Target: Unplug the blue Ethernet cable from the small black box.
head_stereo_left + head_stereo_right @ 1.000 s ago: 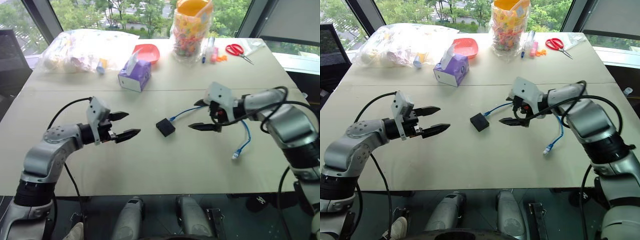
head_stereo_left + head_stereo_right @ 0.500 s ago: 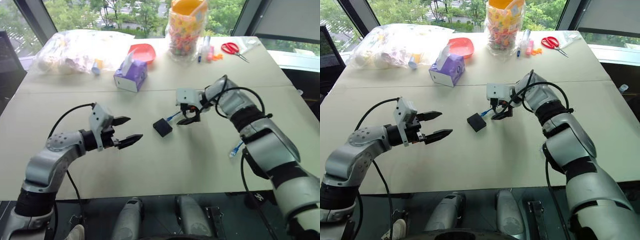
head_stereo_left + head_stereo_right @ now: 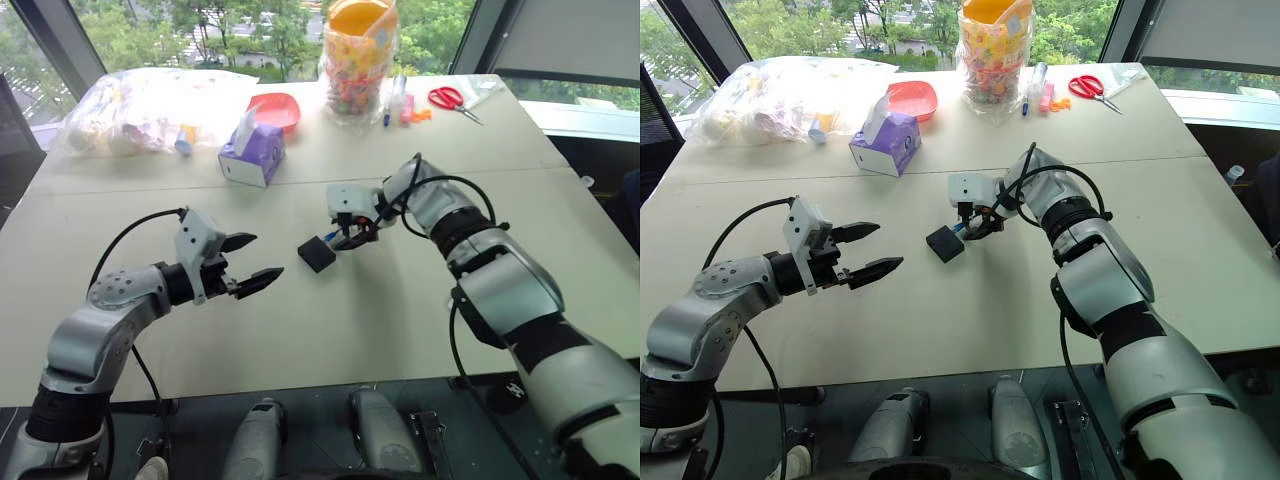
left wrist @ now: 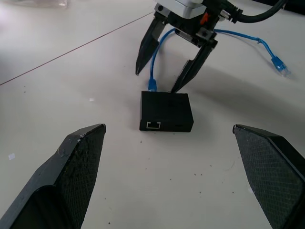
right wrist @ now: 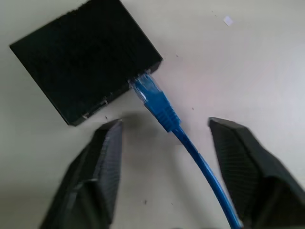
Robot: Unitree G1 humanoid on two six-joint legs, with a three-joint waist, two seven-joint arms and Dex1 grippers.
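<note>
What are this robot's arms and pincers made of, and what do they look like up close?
Both arms are built of rounded silver-grey shells with black joints, and black cables loop along them. Each ends in a white wrist block. The left gripper and right gripper have two tapered black fingers; the pads carry a fine cross-hatched texture.

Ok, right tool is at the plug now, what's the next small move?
Probably close the right tool on the blue cable just behind its plug. The fingers straddle the cord with a gap on each side, and the plug sits in the black box. The left tool hangs open short of the box, so it may need to pin the box before any pull.
</note>
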